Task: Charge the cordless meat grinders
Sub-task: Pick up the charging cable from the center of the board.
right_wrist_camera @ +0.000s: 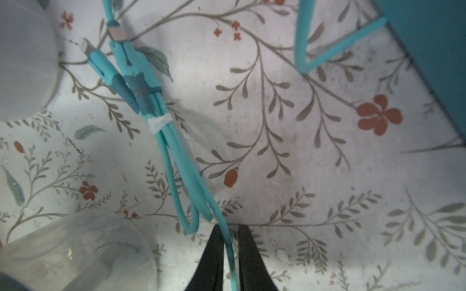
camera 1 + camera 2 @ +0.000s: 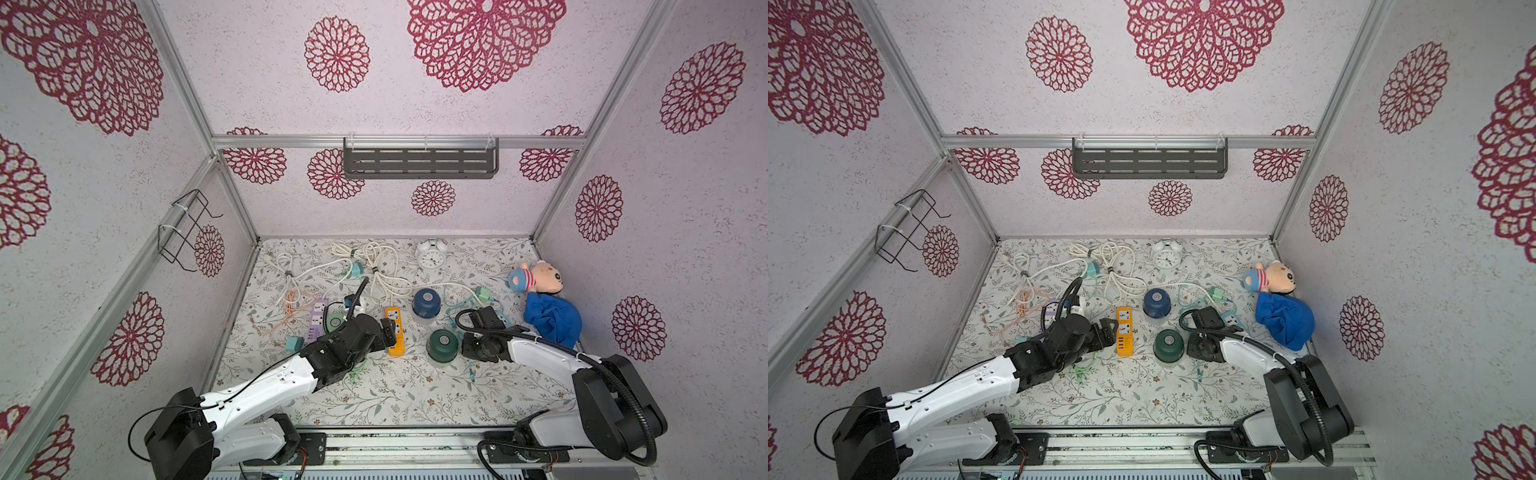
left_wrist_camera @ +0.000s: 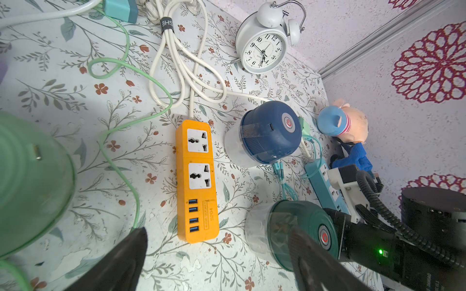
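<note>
Our right tool (image 1: 229, 228) is narrowed onto the teal cable (image 1: 176, 156). In the right wrist view the strand runs between the two dark fingertips (image 1: 214, 252) at the lower centre of the frame. The cable's two plug ends, taped together, lie toward the upper left of that frame. Blurred clear cups fill its left edge.

Our left tool (image 3: 219, 228) stands wide and holds nothing. In the left wrist view its fingers sit either side of the near end of the orange power strip (image 3: 196, 181).

In both top views the dark green grinder (image 2: 443, 344) sits just beside the right tool, centre right on the tabletop (image 2: 374, 395). The navy blue grinder (image 2: 425, 302) stands above it in the frame. The mint green grinder (image 2: 335, 322) is half hidden behind the left arm, next to the purple power strip (image 2: 314, 330). In the left wrist view it is cut off at the left edge.

The blue power strip (image 3: 319, 173) is largely covered by the right wrist. White cords (image 2: 382, 270), an alarm clock (image 2: 431, 255), a plush toy (image 2: 540, 278) and a blue cloth (image 2: 552, 318) crowd the upper and right edges of the tabletop. The lower band of the tabletop, near the arm bases, lies open.
</note>
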Robot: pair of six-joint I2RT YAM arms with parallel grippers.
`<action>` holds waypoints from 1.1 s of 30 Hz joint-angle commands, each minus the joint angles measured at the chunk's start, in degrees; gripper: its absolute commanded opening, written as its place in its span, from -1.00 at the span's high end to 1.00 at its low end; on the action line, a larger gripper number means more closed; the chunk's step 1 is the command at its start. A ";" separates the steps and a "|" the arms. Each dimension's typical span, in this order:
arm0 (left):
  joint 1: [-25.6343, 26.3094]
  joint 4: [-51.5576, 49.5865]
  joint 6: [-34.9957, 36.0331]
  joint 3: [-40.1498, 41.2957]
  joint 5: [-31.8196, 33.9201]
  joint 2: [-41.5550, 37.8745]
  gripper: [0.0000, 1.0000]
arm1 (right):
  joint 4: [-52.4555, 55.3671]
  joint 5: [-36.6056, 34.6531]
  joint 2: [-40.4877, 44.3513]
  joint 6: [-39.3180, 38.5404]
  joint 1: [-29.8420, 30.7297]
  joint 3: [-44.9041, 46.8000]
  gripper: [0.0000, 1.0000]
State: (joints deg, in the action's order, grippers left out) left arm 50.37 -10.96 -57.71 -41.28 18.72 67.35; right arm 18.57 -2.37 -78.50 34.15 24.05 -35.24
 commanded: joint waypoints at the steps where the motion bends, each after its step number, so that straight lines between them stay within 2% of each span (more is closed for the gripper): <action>1: 0.00 1.38 -0.49 -0.54 0.79 -0.13 -0.83 | 1.86 -1.48 2.17 0.56 0.11 -0.56 0.77; 8: -0.09 2.24 1.82 -1.86 -1.19 -0.14 -0.82 | 5.53 -2.04 4.85 0.27 -0.58 -3.10 0.97; 11: -0.73 4.34 3.06 -2.13 -3.64 -0.29 -0.82 | 7.86 -1.96 6.82 -0.17 -1.26 -4.68 1.00; 16: -3.79 11.92 3.59 -1.50 -12.77 -0.07 -0.82 | 11.02 0.42 10.94 -1.45 -4.32 -7.31 1.00; 20: -6.61 21.51 2.88 -0.56 -22.40 0.70 -0.84 | 10.25 8.10 14.00 -2.31 -9.10 -9.47 1.00; 25: -8.17 29.41 3.28 -2.48 -29.91 3.91 -0.82 | 2.32 20.62 14.01 2.03 -12.34 -11.74 1.00; 30: -8.18 30.39 3.92 -9.24 -36.36 10.78 -0.70 | -13.69 30.99 11.17 14.19 -12.98 -12.10 1.00; 33: -8.18 32.88 2.98 -10.45 -37.01 13.86 -0.67 | -23.28 34.91 9.20 21.32 -13.39 -12.13 1.00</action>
State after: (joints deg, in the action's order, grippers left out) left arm 42.26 17.45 -54.50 -50.46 -14.46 79.59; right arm 8.69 24.86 -68.34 45.98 11.20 -45.65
